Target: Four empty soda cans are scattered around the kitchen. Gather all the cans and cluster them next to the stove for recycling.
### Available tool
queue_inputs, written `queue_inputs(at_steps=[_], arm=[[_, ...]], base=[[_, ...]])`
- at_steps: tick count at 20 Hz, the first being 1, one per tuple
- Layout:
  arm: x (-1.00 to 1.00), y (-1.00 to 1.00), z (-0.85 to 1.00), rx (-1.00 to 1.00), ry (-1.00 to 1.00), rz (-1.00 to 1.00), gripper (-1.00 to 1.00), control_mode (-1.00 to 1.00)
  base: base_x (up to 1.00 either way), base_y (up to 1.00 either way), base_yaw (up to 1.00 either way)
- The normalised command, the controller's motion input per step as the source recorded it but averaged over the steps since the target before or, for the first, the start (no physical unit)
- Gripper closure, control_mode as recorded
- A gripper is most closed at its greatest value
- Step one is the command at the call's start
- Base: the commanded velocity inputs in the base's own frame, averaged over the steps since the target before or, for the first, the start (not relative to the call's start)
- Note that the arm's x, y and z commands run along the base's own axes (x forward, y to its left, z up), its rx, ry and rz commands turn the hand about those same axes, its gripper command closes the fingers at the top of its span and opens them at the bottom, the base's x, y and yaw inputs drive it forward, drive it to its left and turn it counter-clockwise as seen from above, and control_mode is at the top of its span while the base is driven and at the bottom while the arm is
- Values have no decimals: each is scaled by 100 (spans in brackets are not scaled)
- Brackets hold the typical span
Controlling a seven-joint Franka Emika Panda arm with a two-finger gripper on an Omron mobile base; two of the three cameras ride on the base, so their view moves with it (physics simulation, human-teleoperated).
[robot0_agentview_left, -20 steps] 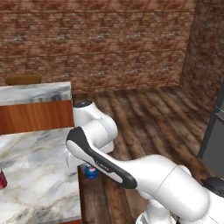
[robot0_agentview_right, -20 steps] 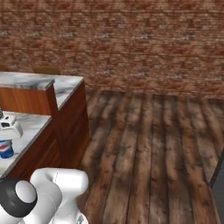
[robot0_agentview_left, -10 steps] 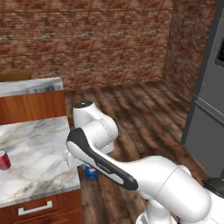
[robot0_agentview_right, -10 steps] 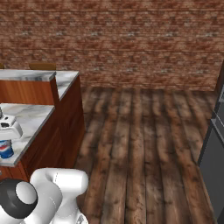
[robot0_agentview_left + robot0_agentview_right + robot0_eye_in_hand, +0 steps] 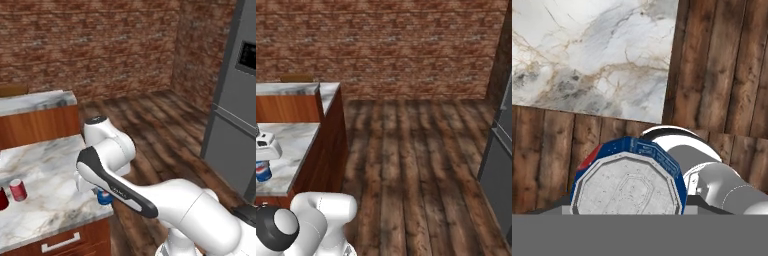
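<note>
— Hand view first: what's right under the camera?

— A blue soda can (image 5: 628, 180), seen from above, silver top facing up, a red patch on its blue side. It sits right between where the finger tips would rise, held off the marble counter (image 5: 592, 55), with wooden floor (image 5: 727, 65) showing behind it.

— So the gripper has it?

— It looks so. From the left base camera the can's blue body (image 5: 104, 197) peeks out beneath the hand, at the counter's near corner, just past the marble edge. In the right base camera the gripper (image 5: 263, 152) stands above that same blue can with the white and red logo (image 5: 262, 171), over the counter's front part. The jaws appear pinched on the can's sides, though the fingers themselves are mostly hidden.

— Any other cans?

— Two red soda cans on the counter, toward its left end. One (image 5: 18, 190) stands upright with a silver top; the other (image 5: 3, 199) is just beside it, cut off by the picture's edge.

— And beyond the counter?

— A brick wall (image 5: 100, 45) behind it, and a grey refrigerator (image 5: 235, 115) well apart, across the floor to the right.
</note>
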Motion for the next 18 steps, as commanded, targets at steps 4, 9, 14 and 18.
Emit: queue_inputs(at_steps=[4, 9, 14, 18], arm=[[0, 0, 0, 0, 0, 0, 100, 100], [0, 0, 0, 0, 0, 0, 100, 100], [0, 0, 0, 0, 0, 0, 100, 100], [0, 0, 0, 0, 0, 0, 100, 100]], base=[[-20, 54, -23], [-7, 61, -21], [-5, 62, -21], [-2, 64, -20]])
